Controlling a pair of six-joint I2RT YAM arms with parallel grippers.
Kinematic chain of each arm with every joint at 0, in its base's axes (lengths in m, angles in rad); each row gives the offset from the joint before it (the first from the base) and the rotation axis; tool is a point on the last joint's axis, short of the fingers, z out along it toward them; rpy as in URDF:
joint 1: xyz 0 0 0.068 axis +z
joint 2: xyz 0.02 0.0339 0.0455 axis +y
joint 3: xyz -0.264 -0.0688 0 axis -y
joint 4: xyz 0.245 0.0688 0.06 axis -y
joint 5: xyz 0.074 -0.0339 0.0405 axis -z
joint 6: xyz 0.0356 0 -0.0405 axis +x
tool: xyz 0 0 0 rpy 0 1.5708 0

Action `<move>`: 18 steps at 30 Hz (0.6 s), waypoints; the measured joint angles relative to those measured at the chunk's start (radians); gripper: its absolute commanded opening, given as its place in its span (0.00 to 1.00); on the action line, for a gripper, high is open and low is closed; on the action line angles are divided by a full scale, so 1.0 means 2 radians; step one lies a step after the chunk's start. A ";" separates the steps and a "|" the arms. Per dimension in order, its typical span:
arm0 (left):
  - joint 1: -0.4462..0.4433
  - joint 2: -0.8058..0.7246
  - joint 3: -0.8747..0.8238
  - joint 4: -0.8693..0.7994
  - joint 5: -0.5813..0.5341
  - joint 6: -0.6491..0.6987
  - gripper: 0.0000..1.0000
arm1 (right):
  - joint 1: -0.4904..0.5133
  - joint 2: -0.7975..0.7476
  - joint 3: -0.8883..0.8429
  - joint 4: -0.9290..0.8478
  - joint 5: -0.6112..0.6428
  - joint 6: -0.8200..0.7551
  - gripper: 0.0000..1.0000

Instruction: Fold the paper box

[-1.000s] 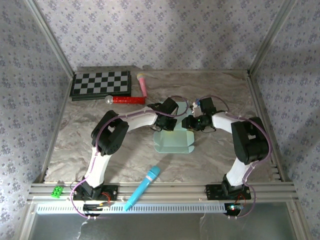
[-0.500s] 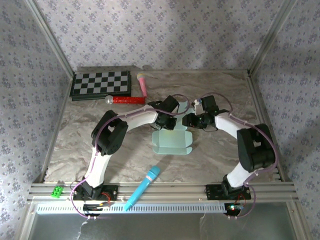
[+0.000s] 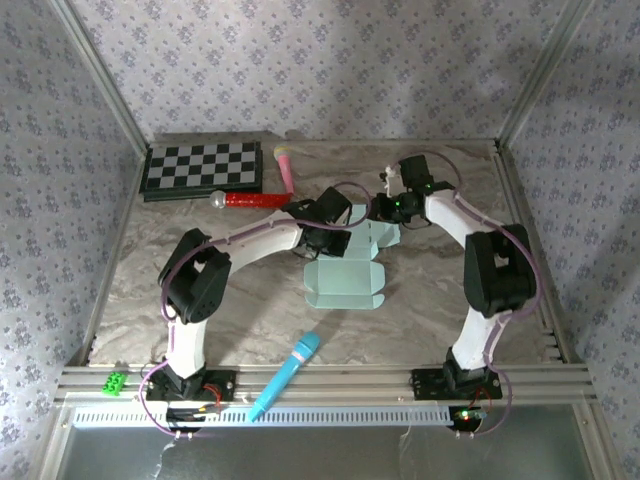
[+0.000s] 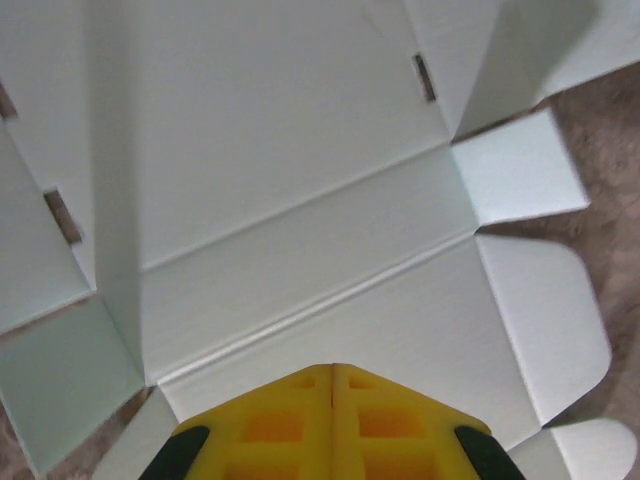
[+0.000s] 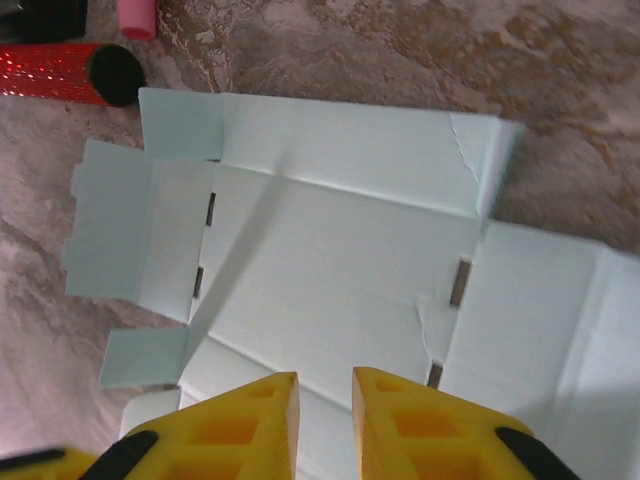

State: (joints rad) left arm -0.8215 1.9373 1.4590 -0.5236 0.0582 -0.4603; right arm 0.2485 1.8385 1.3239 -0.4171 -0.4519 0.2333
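The paper box (image 3: 345,285) lies unfolded in the middle of the table, a pale mint sheet with flaps and rounded tabs; its far panel (image 3: 378,236) looks slightly raised. My left gripper (image 3: 328,243) is over the sheet's far left part. In the left wrist view it (image 4: 332,367) is shut, its tips just above a crease of the paper box (image 4: 300,150), nothing between them. My right gripper (image 3: 381,210) is at the sheet's far edge. In the right wrist view it (image 5: 325,375) has a narrow gap, hovering over the paper box (image 5: 340,230) and holding nothing.
A checkerboard (image 3: 203,167) lies at the back left, with a red microphone (image 3: 255,199) and a pink one (image 3: 285,168) beside it. A blue microphone (image 3: 288,372) lies near the front edge. A green brick (image 3: 115,381) sits on the front rail.
My right gripper has moved toward the back of the table and its jaws have narrowed. The left arm's elbow has swung left while its gripper has lifted off the sheet.
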 measured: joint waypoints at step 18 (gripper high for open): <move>-0.001 0.008 -0.079 0.027 -0.023 -0.029 0.00 | 0.021 0.090 0.006 -0.017 0.029 -0.010 0.21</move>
State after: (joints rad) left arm -0.8227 1.9537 1.3006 -0.4698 0.0124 -0.5179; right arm 0.2897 2.0182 1.3361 -0.4511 -0.3931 0.2127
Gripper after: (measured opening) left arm 0.044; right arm 0.203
